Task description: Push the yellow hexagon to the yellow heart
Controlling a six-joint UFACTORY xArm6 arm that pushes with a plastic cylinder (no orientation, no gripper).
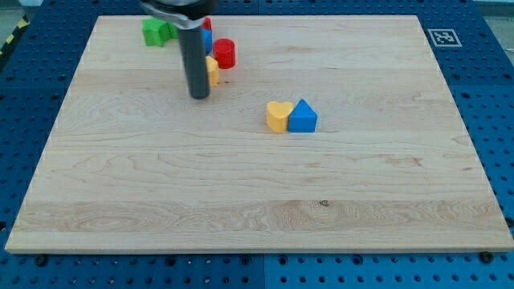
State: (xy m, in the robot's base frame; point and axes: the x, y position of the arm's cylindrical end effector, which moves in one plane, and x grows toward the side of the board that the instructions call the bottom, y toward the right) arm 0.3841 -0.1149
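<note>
The yellow hexagon (213, 71) lies near the view's top left of centre, partly hidden behind my rod. My tip (199, 96) rests on the board just left of and slightly below the hexagon, close against it. The yellow heart (278, 116) lies near the board's middle, to the right of and below the hexagon, touching a blue triangular block (303, 117) on its right.
A red cylinder (225, 53) stands just above and right of the hexagon. A blue block (207, 40) and a red block (206, 24) peek out behind the rod. A green block (157, 31) sits at the top left. The wooden board (257, 201) lies on a blue pegboard.
</note>
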